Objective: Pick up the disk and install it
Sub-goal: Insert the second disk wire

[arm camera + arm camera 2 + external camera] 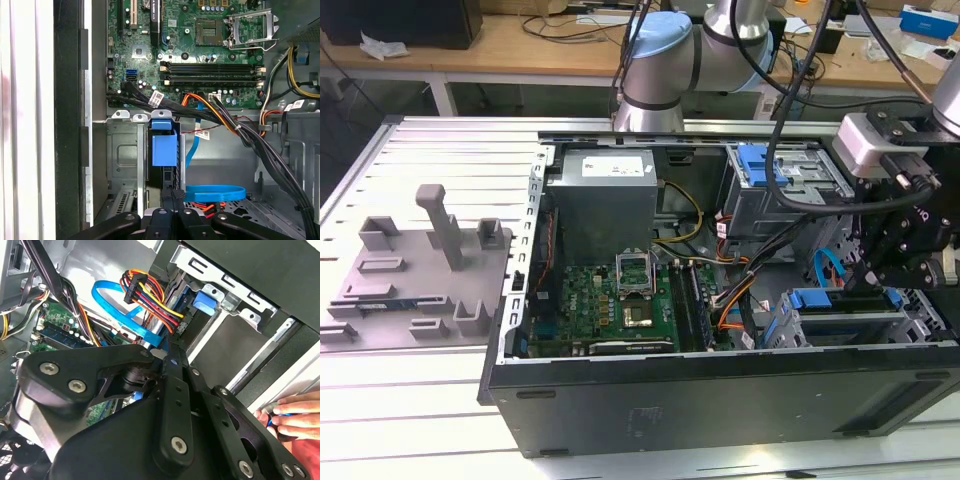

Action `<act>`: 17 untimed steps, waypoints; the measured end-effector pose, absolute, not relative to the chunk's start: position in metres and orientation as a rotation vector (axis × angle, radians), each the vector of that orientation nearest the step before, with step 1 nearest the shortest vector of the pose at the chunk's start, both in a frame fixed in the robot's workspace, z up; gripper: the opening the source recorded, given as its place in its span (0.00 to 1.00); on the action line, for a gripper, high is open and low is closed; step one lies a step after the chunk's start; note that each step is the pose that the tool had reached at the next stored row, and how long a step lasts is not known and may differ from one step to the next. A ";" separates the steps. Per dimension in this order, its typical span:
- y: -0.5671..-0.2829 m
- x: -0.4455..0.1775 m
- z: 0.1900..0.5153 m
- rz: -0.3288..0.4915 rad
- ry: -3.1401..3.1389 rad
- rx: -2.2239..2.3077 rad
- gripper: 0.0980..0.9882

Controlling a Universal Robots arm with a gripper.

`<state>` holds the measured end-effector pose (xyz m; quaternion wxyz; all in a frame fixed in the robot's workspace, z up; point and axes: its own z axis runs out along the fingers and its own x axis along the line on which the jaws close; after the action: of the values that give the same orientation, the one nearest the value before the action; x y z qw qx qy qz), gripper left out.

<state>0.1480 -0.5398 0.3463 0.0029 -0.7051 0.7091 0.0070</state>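
Observation:
The disk (842,304) stands on edge in the drive cage at the case's front corner, on the exterior view's right, framed by its blue bracket (164,146). In the second wrist view the bracket's blue end (205,302) shows inside the metal cage. My gripper (868,280) hangs straight over the disk. Its fingers are pressed together, so the gripper (172,194) is shut, with the tips at the disk's near end. I cannot tell whether they pinch any part of it. A black finger (172,360) points into the slot.
An open computer case (720,400) holds a green motherboard (200,55), a grey power supply (605,200), cable bundles (235,127) and a blue flat cable (215,192). A person's hand (285,415) is held beyond the case's edge. A grey fixture plate (420,270) lies to the exterior view's left.

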 end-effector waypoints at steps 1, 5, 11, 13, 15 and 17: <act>-0.540 0.148 0.346 0.022 2.224 -2.211 0.01; -0.540 0.148 0.353 0.022 2.223 -2.211 0.01; -0.540 0.148 0.381 0.022 2.223 -2.211 0.01; -0.540 0.148 0.386 0.022 2.223 -2.211 0.01; -0.540 0.148 0.387 0.022 2.223 -2.211 0.01; -0.540 0.148 0.387 0.022 2.223 -2.211 0.01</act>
<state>0.1480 -0.5398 0.3872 0.0029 -0.7051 0.7090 0.0069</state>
